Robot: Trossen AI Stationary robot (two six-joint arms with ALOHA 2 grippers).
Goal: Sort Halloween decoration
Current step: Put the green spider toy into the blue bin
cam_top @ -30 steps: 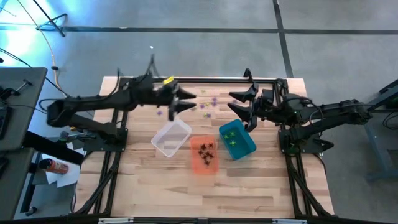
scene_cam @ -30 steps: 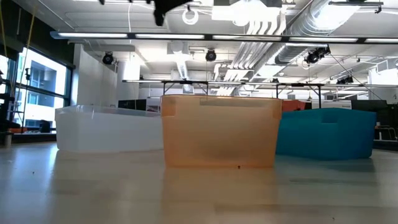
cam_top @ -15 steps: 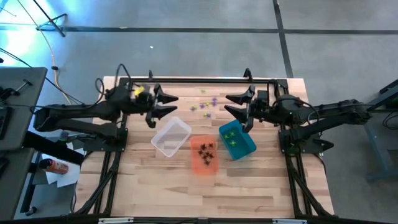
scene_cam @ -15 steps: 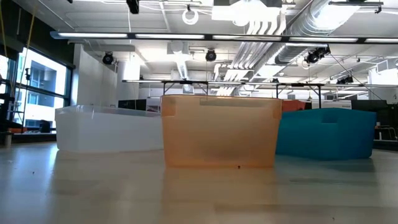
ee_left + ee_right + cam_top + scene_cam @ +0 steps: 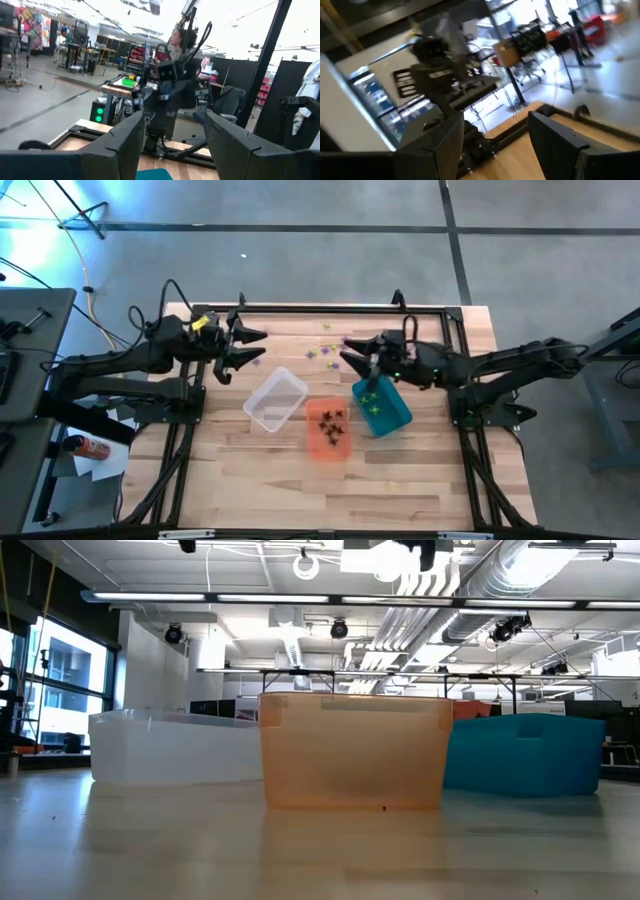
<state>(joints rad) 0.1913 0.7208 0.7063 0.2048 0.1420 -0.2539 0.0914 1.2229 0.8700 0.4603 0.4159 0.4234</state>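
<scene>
Overhead sight shows my two grippers: my left gripper hangs spread and empty beyond the clear plastic rectangular bin, and my right gripper hangs spread and empty just past the teal plastic bin. Between my two hands, on bare boards near the wooden table's far edge, lie the loose purple and green spider trinkets. Black ones sit in the orange plastic bin, green ones in the teal. From table level I see bin walls. Open board stretches on the near side.
</scene>
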